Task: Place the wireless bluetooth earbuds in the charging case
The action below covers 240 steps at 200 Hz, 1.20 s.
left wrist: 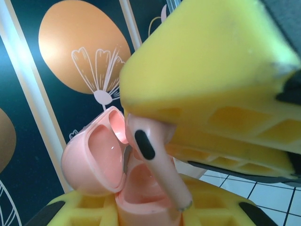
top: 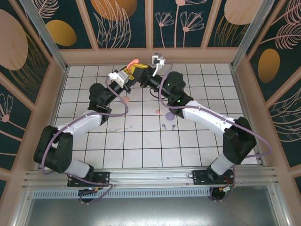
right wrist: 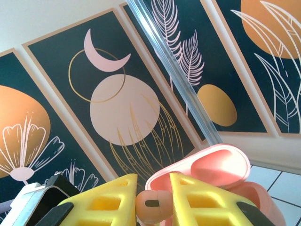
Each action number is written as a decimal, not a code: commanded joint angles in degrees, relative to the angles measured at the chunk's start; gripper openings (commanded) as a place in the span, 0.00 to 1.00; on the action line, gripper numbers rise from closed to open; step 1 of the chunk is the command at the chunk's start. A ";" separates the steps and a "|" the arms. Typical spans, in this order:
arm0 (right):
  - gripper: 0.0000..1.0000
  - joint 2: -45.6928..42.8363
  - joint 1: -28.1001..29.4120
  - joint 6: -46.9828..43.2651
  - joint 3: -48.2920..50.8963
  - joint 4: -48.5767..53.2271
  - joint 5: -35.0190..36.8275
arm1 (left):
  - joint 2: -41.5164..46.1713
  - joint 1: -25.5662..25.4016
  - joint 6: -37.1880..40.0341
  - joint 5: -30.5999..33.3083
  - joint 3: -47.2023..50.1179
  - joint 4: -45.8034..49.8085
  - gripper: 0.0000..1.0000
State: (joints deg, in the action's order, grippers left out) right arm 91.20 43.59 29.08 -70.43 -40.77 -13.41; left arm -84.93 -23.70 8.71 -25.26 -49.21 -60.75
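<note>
Mid-counter [top: 94,141], nearest us: two purple buds [top: 163,126] lie loose on the tiles, close together. Just beyond them are a small round purple piece [top: 168,116] and a coral speck [top: 157,111] that we take for another bud. None of these is in a case, so most of the job is left.

Toward the far edge, both arms meet above the counter. The left hand [top: 128,74] is closed around the base of the pink case [left wrist: 94,160] and holds it up off the tiles with its lid [right wrist: 211,167] swung open. The right hand [right wrist: 154,188] pinches the pale pink bud [left wrist: 157,165] by its head between its yellow fingers [left wrist: 211,70].

In the left wrist view the bud's stem points down, with its tip at the mouth of the case. The head stands well clear of the rim. We judge it as lined up or just entering, not yet seated.

Hard to make out:
- From above, the case and bud are mostly covered by the two hands, and only a bit of pink lid shows.
- We cannot tell whether the stem is inside its socket or only in front of it.
- We cannot tell whether a second pale pink bud already sits in the case.
- The loose pieces on the tiles are too small to tell their shape or count surely.
</note>
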 commanded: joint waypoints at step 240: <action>0.21 1.04 -1.62 1.50 -1.82 -3.13 -0.48 | 1.86 -0.64 -1.59 -2.49 -1.65 -0.44 0.00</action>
State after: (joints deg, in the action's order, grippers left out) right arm 92.09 42.70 29.41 -72.07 -41.21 -13.58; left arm -84.75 -24.03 8.60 -26.17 -49.21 -59.64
